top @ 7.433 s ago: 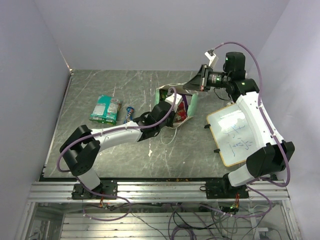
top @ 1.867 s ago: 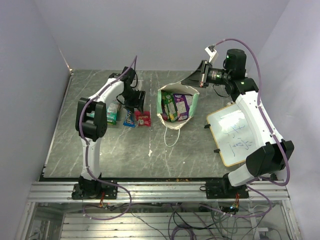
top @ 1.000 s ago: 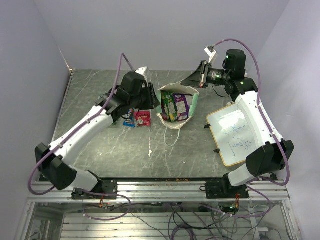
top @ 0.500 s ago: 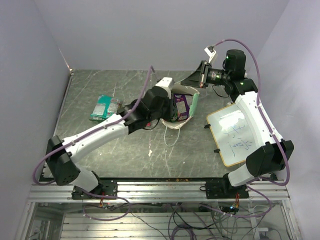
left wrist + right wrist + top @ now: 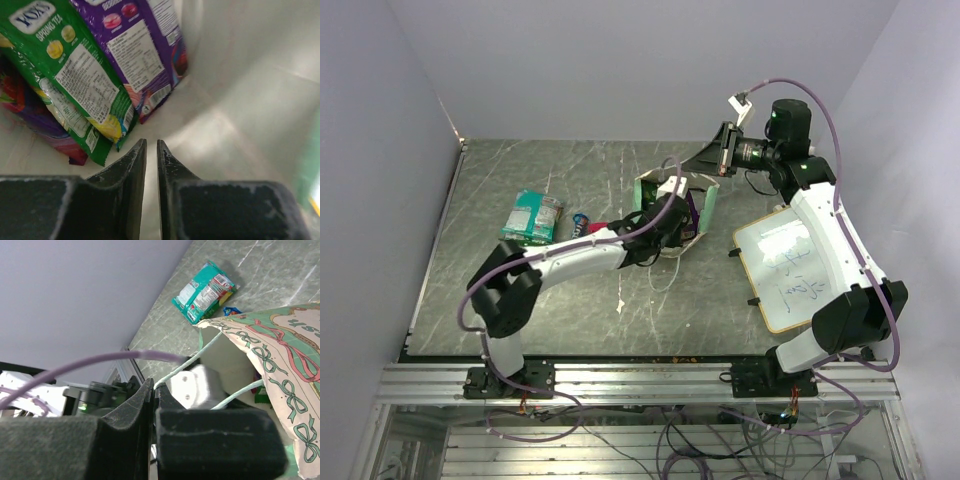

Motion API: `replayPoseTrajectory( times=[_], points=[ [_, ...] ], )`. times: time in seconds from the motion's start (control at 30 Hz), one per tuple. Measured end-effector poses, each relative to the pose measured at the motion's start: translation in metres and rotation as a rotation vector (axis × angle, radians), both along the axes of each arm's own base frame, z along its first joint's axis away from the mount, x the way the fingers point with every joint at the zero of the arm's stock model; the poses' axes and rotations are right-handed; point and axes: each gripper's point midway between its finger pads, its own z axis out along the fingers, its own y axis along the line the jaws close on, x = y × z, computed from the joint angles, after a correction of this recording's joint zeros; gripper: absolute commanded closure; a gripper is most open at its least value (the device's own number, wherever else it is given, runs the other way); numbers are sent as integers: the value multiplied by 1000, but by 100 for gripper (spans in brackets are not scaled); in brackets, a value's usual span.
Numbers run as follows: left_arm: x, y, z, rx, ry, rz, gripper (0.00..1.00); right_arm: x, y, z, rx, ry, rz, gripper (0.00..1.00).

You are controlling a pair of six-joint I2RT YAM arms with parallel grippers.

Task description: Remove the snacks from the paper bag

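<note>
one paper bag (image 5: 709,205). inside it: one green fox's spring tea candy bag (image 5: 75,75), one purple candy bag (image 5: 142,50), and part of a third, purple-pink packet (image 5: 35,117) underneath. on the table (image 5: 520,300): seemingly two green packets (image 5: 532,217) lying together, one blue bar (image 5: 580,223), one whiteboard (image 5: 790,270).
</note>
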Motion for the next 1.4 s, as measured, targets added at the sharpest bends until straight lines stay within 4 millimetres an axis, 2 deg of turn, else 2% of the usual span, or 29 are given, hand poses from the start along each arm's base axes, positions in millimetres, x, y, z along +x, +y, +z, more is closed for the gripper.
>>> replayPoseTrajectory(
  times=[0.13, 0.23, 0.47, 0.63, 0.77, 0.97, 1.4],
  points=[
    [10, -2, -35, 62, 10, 25, 80, 0, 0, 0, -4, 4, -7, 100],
    [15, 0, -49, 93, 9, 46, 78, 0, -1, 2, -9, 4, -18, 100],
    [35, -3, -45, 62, -27, 83, 64, -2, -2, 6, -14, 6, -26, 100],
    [58, 0, -55, 54, -21, 126, 54, -4, 0, 5, -17, 11, -24, 100],
    [68, -3, -56, 34, -15, 153, 48, -5, 3, 4, -21, 14, -25, 100],
    [74, -8, -49, -4, -5, 192, 45, -6, 6, 4, -23, 12, -20, 100],
    [88, -18, -65, -18, 21, 237, 43, -2, 7, 2, -32, 15, -33, 100]
  ],
)
